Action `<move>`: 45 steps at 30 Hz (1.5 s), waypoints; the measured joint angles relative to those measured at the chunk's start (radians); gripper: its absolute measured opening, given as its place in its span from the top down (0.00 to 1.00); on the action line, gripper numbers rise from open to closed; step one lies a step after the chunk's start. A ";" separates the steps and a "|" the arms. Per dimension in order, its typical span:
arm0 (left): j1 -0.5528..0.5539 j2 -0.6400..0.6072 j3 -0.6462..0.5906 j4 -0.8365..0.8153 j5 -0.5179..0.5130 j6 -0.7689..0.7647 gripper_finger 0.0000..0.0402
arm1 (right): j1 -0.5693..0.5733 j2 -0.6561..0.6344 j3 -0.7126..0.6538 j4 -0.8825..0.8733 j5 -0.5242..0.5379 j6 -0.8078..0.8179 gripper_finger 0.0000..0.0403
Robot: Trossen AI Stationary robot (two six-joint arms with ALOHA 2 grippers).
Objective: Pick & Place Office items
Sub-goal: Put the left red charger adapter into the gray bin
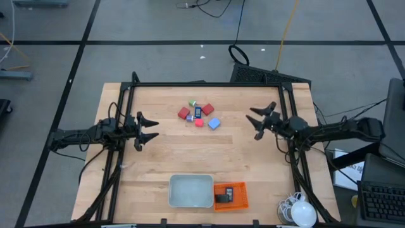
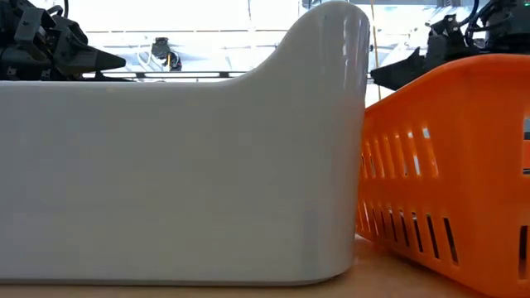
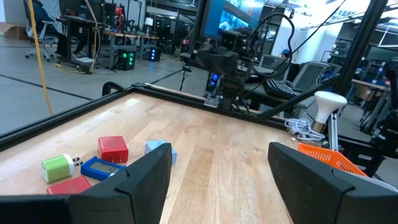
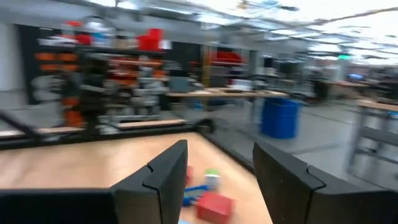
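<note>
The office items lie in a loose cluster on the wooden table's far middle: red blocks [image 1: 184, 113] [image 1: 207, 109], a green block [image 1: 193, 103], a white-blue piece [image 1: 198, 112], a pink block [image 1: 199, 123] and a blue block [image 1: 214, 123]. A black flat piece [image 1: 223, 197] lies in the orange basket. My left gripper [image 1: 154, 127] hovers open to the cluster's left, and its wrist view shows the green block [image 3: 57, 167] and a red block [image 3: 113, 148]. My right gripper [image 1: 253, 123] hovers open to the cluster's right; a red block [image 4: 214, 205] shows between its fingers.
A grey tray [image 1: 191, 190] stands at the table's near edge, with the orange mesh basket [image 1: 231, 195] against its right side; both fill the low view. A white lamp-like object [image 1: 302, 212] and cables sit at the near right corner. A black frame borders the table.
</note>
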 joint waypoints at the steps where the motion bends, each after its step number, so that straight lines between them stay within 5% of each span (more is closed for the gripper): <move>1: 0.000 0.000 0.000 0.000 0.000 0.000 0.33 | -0.010 0.001 0.000 0.005 -0.047 0.001 0.58; 5: 0.000 0.000 0.000 0.034 -0.001 0.002 0.33 | -0.033 0.001 0.000 0.021 -0.168 0.010 0.58; 14: 0.000 0.000 0.000 0.185 -0.014 -0.032 0.33 | -0.057 0.001 0.000 -0.017 -0.176 0.100 0.58; 33: 0.000 0.012 0.000 0.242 -0.450 -0.180 0.33 | -0.057 0.004 0.001 -0.048 -0.175 0.101 0.58; 45: 0.008 0.251 0.000 0.274 -0.578 -0.363 0.33 | -0.057 0.004 0.001 -0.054 -0.172 0.107 0.58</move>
